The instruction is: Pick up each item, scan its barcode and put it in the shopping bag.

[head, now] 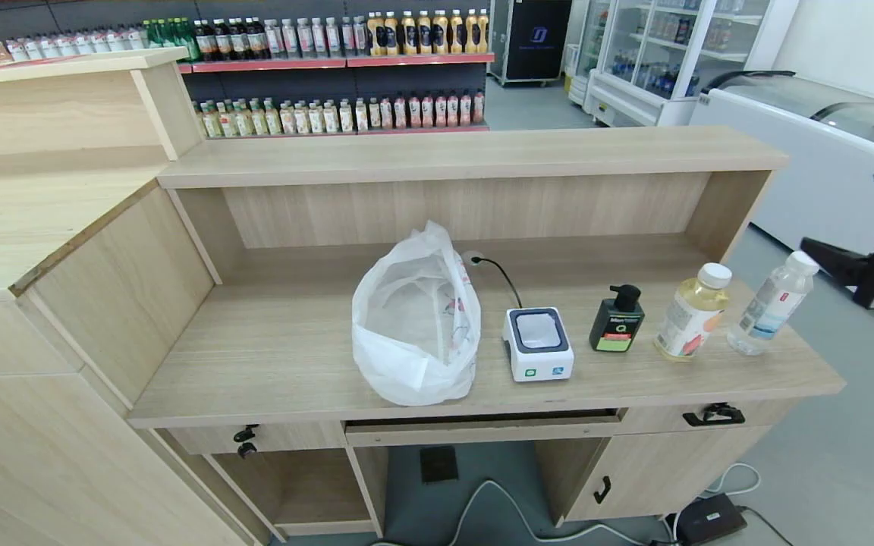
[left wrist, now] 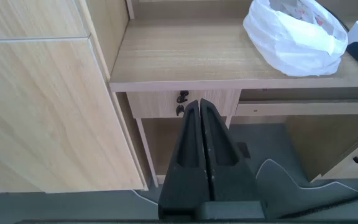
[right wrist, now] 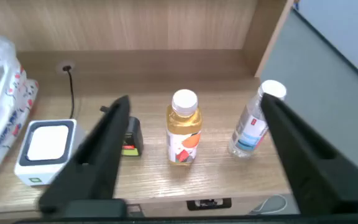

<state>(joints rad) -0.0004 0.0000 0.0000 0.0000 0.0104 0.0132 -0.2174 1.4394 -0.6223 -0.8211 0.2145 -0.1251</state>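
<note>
Wooden shop counter [head: 278, 356] fills the middle of the frame, with drink shelves [head: 331, 114] at the top behind it. On it, from left to right, stand a white shopping bag [head: 414, 318], a small white scanner [head: 537, 343], a dark pump bottle [head: 617, 320], a yellow drink bottle [head: 693, 312] and a clear water bottle [head: 772, 305]. The bag's mouth seems open. The right gripper [right wrist: 194, 102] hangs at the right edge near the water bottle, jaws spread wide. The left gripper [left wrist: 199, 106] points at the counter's front, jaws pressed together.

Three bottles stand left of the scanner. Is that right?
Not quite. The head view shows all three standing right of the scanner: the pump bottle, the yellow bottle and the clear bottle. The bag is what stands on its left.
</note>
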